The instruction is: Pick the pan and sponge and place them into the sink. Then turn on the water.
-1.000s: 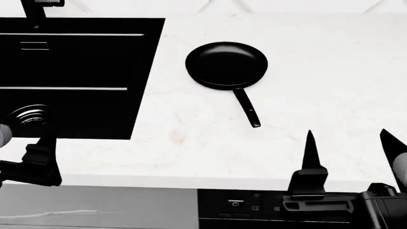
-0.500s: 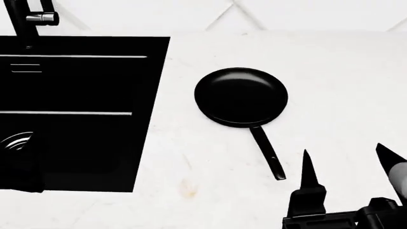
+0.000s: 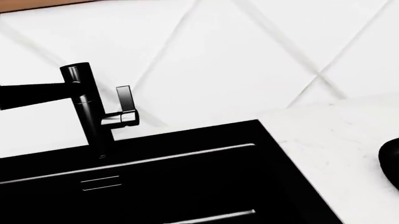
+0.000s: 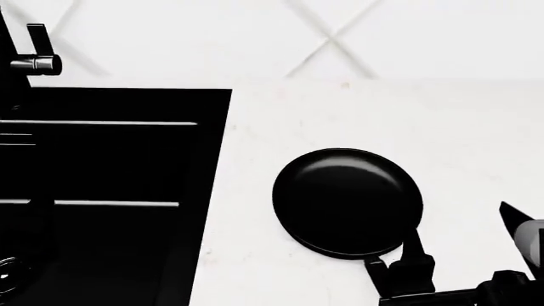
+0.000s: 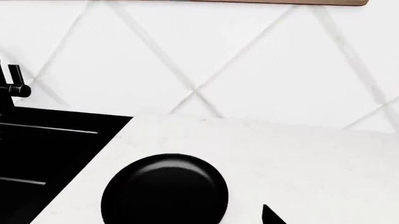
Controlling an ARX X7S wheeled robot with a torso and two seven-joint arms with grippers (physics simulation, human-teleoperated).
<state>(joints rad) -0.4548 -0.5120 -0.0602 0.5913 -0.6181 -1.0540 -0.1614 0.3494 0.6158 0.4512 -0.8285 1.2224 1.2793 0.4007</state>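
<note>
The glossy black pan (image 4: 348, 203) lies on the white counter right of the sink (image 4: 111, 166); its handle (image 4: 374, 273) points toward me. It also shows in the right wrist view (image 5: 165, 189), and its rim shows in the left wrist view (image 3: 391, 158). My right gripper (image 4: 463, 239) is open. Its left finger (image 4: 414, 255) stands by the root of the handle and its right finger (image 4: 514, 220) is off to the pan's right. The black faucet (image 3: 87, 112) with its chrome lever (image 3: 124, 109) stands behind the sink (image 3: 187, 186). No water runs. The sponge is out of view. My left gripper is at the head view's left edge, dark against the sink.
A white diamond-tiled wall (image 4: 340, 32) rises behind the counter. The sink's drain (image 4: 7, 271) shows at the far left. White counter (image 4: 476, 127) stretches to the right of the pan. The sink's edge (image 5: 50, 149) and the faucet lever (image 5: 14, 86) show in the right wrist view.
The head view has moved forward: the pan, sink and faucet have slid down the picture and grown. My left gripper is still at the view's left edge. My right gripper's left finger is now at the pan's handle.
</note>
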